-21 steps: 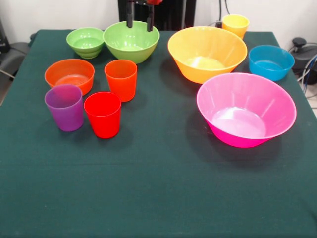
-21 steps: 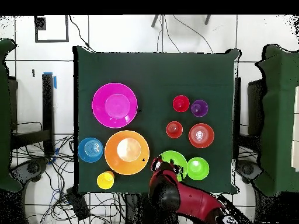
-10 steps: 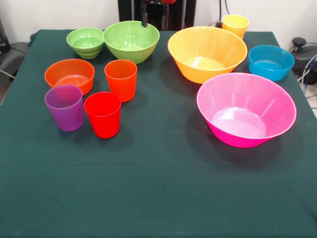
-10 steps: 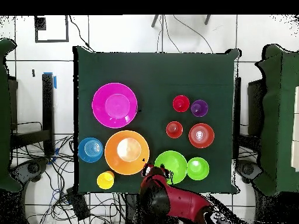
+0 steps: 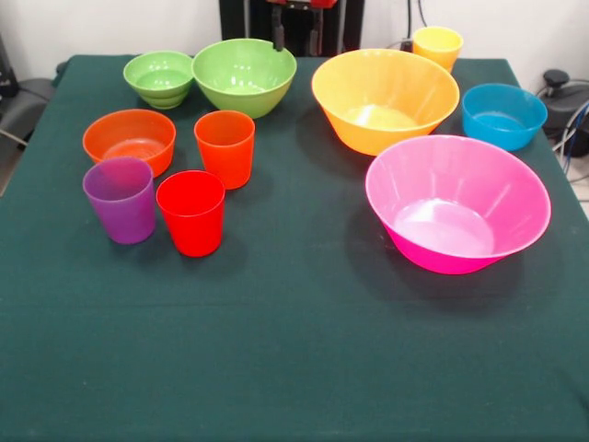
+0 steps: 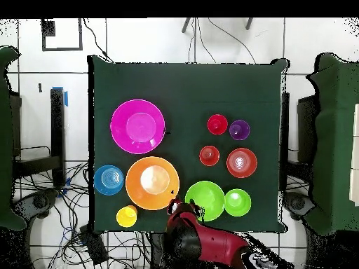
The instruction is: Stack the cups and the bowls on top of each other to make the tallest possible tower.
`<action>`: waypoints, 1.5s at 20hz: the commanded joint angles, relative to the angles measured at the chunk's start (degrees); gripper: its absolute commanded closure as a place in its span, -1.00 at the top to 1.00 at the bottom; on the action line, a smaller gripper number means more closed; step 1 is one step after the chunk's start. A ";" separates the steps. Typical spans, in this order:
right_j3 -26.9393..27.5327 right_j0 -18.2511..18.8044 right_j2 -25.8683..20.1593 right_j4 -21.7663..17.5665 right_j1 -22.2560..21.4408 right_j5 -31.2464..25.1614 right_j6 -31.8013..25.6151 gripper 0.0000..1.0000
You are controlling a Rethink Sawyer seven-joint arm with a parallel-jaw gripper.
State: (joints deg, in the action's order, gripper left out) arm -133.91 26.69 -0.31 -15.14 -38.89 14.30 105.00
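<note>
Ten pieces spread apart on green cloth (image 5: 294,368), nothing stacked. Glossy pink bowl (image 5: 457,203) widest, near front right. Gripper (image 5: 294,37) at far edge, between medium green bowl (image 5: 244,75) and yellow-orange bowl (image 5: 385,99); fingers open.

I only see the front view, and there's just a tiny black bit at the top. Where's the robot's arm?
Observer: The overhead view shows the red arm off the edge of the table, with its gripper beside the light green bowl.
Operator: Is anything hiding inside the purple cup?
Observer: Seen from straight above, the purple cup looks empty.
Operator: What's lying around the table?
Observer: A tangle of cables, beyond the corner with the yellow cup.
</note>
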 commanded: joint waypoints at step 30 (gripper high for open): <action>9.68 -0.12 0.46 -5.22 12.66 8.74 6.30 1.00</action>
State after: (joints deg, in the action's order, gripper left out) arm -132.89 27.58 1.48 -18.29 -30.87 18.17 105.00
